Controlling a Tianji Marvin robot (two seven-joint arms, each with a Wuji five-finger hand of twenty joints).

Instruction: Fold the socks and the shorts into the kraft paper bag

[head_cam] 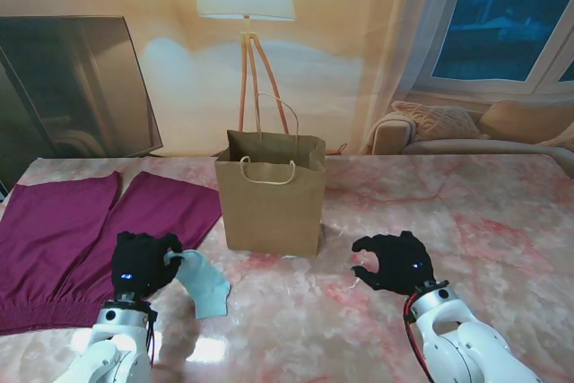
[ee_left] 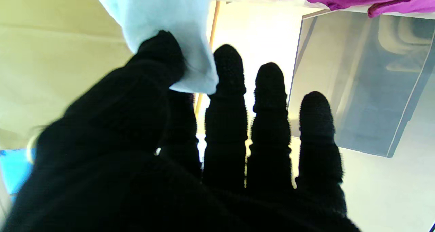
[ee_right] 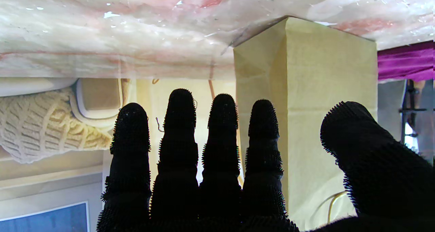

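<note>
Left hand [head_cam: 142, 264]: pinching the light blue sock [head_cam: 203, 282] between thumb and forefinger, other fingers straight; held near the toe end, likely so the rest hangs free for folding.
Sock: one end raised in the pinch, the other trailing on the bench [head_cam: 466, 213], nearer to me than the kraft paper bag [head_cam: 272, 193] and to its left.
Second sock: not made out anywhere.
Right hand [head_cam: 393, 261]: empty, fingers spread and slightly curled, hovering over bare bench right of the bag; probably waiting to take the sock's free end or to steady the bag.
Bag: upright mid-bench, mouth open, handles up; placed between both hands, so either can reach the opening.
Shorts [head_cam: 85, 235]: purple, spread flat at far left, legs pointing away from me, waistband nearer; apart from the bag, untouched, left for afterwards.
Stage: judged early, nothing visibly in the bag, though its inside is hidden.
Next need: sock doubled over, then lifted over the rim.
Risk: a limp sock slipping from so narrow a pinch, or catching the rim and tipping the light bag.
</note>
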